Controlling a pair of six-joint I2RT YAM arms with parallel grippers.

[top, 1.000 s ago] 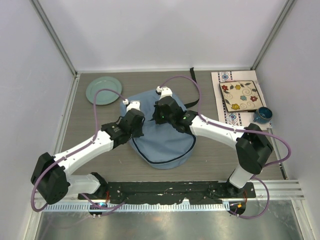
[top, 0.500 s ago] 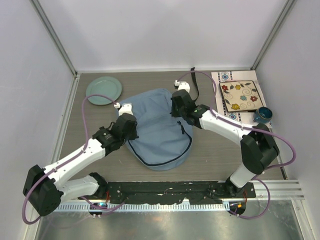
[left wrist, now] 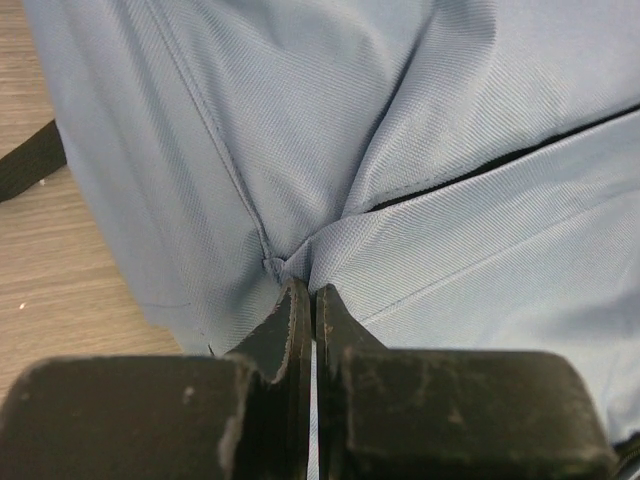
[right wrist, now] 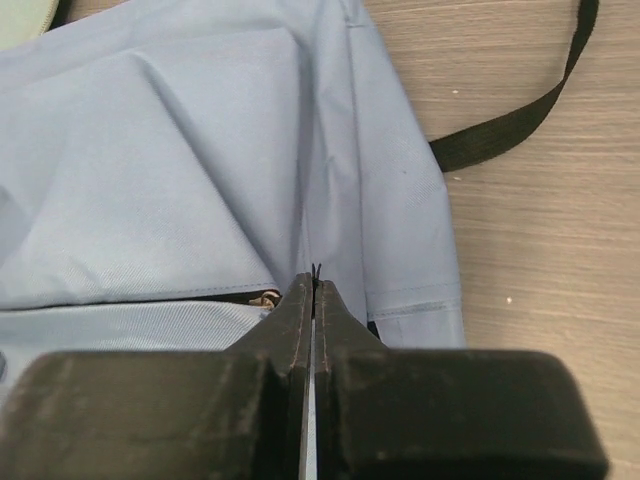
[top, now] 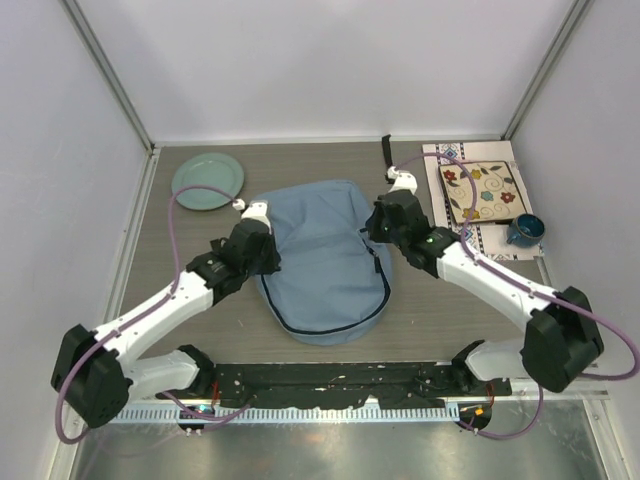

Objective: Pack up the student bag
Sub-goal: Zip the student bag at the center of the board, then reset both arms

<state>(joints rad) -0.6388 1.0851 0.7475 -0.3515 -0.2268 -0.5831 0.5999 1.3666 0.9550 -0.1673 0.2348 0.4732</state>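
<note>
The left gripper (left wrist: 313, 292) clamps closed on a thin fold of the bag (top: 320, 250) and the right gripper on the zipper pull, so outward pull risks fabric slipping free.

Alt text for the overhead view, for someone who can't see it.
A light blue student bag lies flat on the table, the left gripper shut on its left edge, the right gripper on the zipper pull at its right. Green plate far left; floral tile and blue mug far right.
</note>
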